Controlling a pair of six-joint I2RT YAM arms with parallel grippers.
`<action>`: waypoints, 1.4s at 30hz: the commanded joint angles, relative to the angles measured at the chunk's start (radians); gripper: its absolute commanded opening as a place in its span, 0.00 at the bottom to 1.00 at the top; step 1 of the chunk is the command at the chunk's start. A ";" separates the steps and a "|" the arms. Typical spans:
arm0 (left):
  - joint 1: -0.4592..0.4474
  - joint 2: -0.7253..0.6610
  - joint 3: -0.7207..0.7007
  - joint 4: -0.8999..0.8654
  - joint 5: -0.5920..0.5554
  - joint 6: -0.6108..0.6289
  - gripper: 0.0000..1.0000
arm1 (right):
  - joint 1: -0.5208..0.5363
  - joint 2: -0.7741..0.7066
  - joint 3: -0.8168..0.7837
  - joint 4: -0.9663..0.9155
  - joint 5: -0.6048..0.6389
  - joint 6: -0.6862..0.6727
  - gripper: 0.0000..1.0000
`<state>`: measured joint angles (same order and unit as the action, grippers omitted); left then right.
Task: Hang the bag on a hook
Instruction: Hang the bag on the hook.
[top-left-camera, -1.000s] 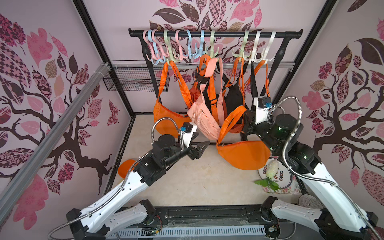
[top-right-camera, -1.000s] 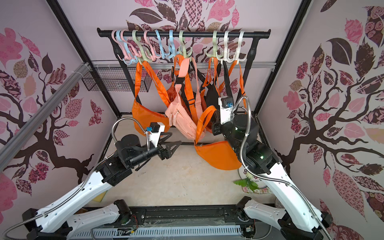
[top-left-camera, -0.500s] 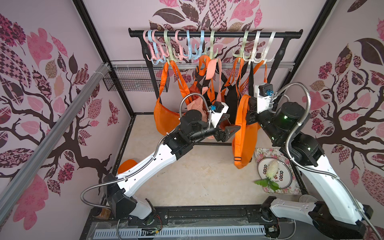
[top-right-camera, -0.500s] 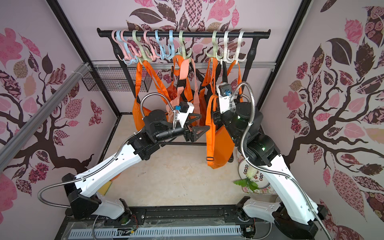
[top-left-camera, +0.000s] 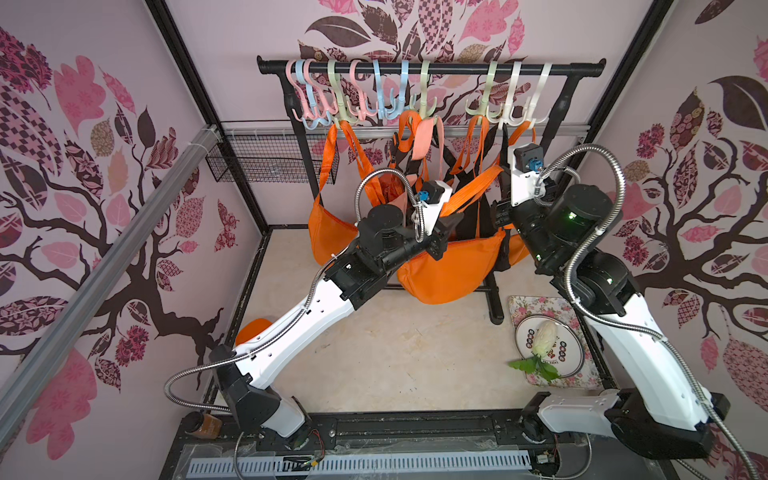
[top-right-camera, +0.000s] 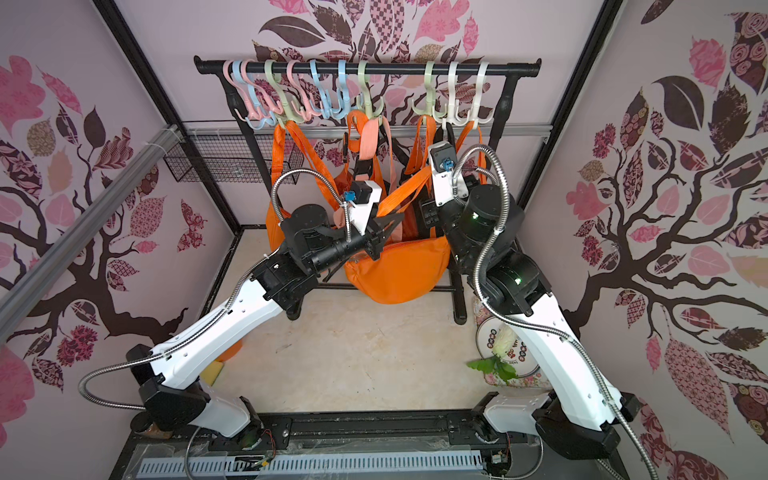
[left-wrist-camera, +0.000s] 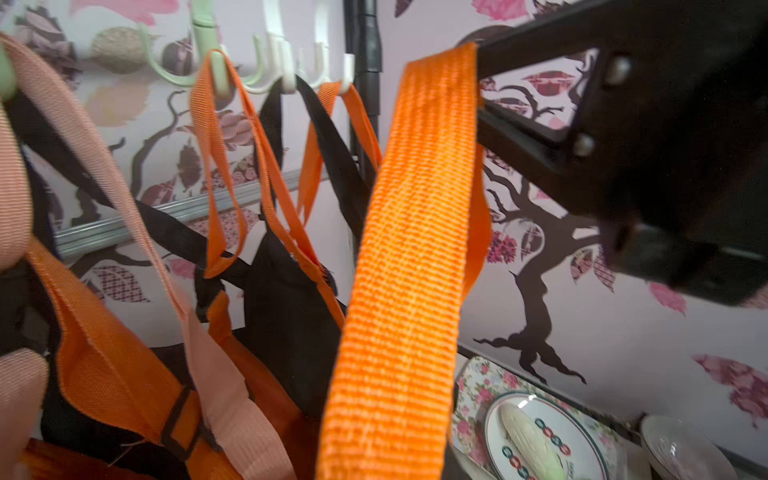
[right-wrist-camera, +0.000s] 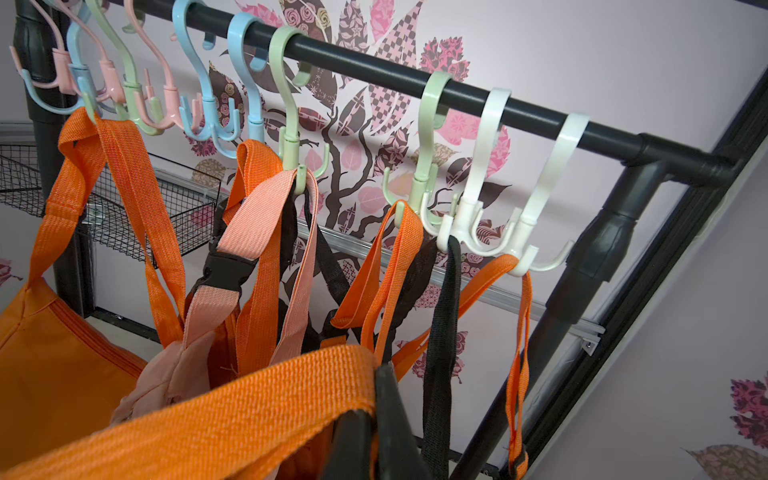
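Left wrist: ribbed orange bag strap (left-wrist-camera: 407, 249)

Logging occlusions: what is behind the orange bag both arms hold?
A black bag and a peach bag hang on the rack; the orange bag hides their lower parts.

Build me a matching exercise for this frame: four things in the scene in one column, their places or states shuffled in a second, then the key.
Things
1. orange bag
2. peach strap
3. plate
4. wire basket

Places or states
A. on the floral mat
B. looped over a green hook
C. to the robot's left of the rack
D. not yet hung, its strap pinched by the left gripper and the right gripper

Pairs: 1-D, 2-B, 3-A, 4-C
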<state>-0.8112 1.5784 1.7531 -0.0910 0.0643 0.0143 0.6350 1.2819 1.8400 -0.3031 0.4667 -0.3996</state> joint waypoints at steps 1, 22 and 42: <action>0.048 0.052 0.101 -0.032 -0.095 0.020 0.00 | -0.057 0.018 0.069 0.072 0.029 -0.013 0.00; 0.143 0.467 0.787 -0.122 0.022 -0.113 0.00 | -0.418 0.433 0.633 0.108 -0.141 0.045 0.00; 0.254 0.765 1.023 -0.063 0.095 -0.272 0.00 | -0.573 0.728 0.808 -0.001 -0.132 0.185 0.00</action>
<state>-0.6155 2.3299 2.7552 -0.1059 0.1879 -0.2115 0.1902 1.9865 2.5984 -0.3195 0.0517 -0.2623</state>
